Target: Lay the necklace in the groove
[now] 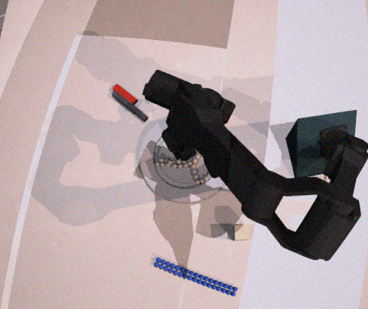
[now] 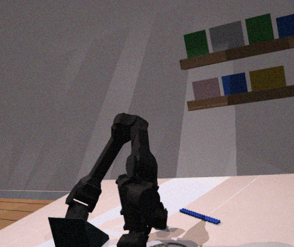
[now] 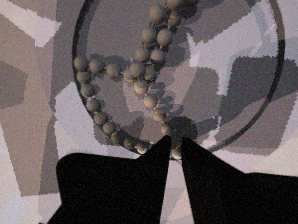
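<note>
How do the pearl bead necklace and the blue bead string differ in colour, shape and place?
The pearl bead necklace is pale cream; the blue bead string is bright blue. The pearl necklace curves and crosses over itself; the blue string lies straight, doubled in two rows. The pearl necklace lies on the round bead board under the gripper; the blue string rests on the table, apart. Both are strings of small round beads.

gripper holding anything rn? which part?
Yes: the gripper is shut on the pearl bead necklace, pinching the beads at the strand's near end, over the round bead board.

Showing grain in all views; hard-edged overlapping shadows falling across table w/ pale light bands; dim wall; top view bending at edges.
</note>
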